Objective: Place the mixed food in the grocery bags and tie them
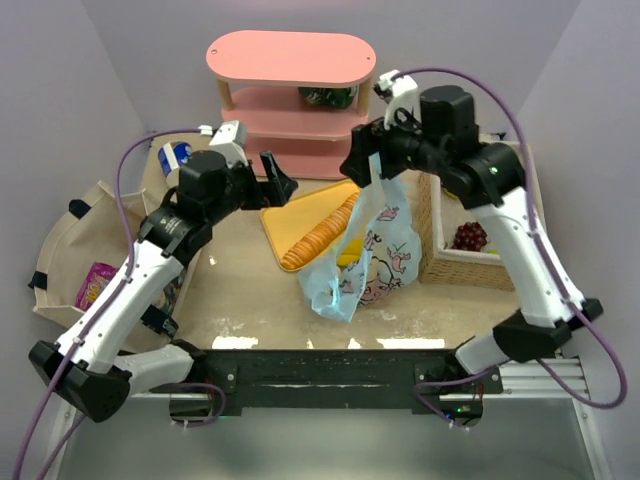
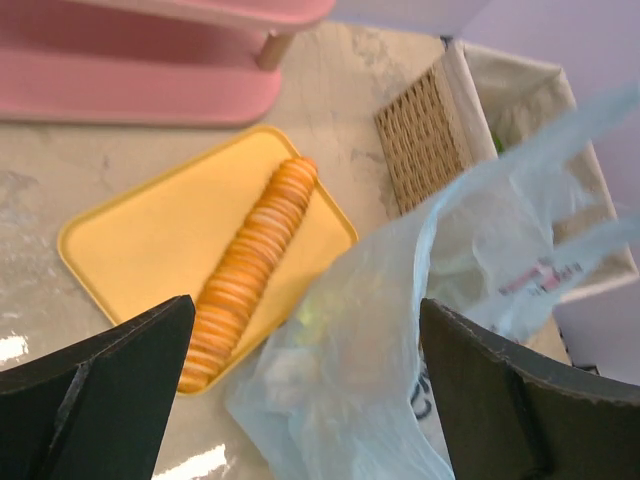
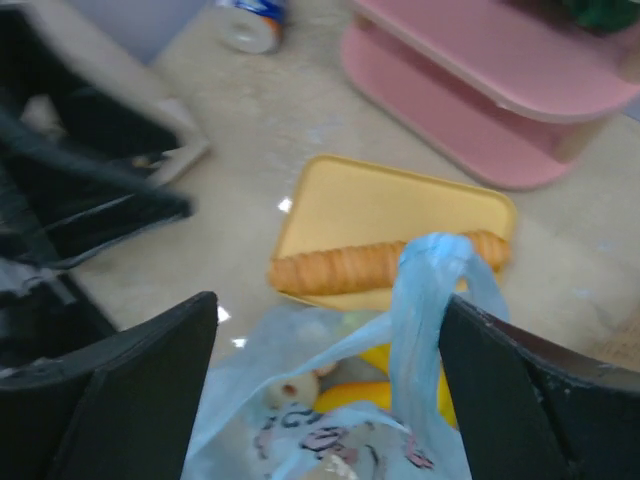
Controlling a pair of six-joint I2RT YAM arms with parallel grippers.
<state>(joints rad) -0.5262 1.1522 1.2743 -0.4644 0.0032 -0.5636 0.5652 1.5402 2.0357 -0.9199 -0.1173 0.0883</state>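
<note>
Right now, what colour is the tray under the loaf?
The tray is plain yellow, clearest in the left wrist view.

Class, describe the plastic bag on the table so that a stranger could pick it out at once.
Find the pink shelf at the back of the table; in front of it lies a yellow tray. The bag stands between that tray and the wicker basket. Alone here, it is thin, translucent light blue, with cartoon prints.
</note>
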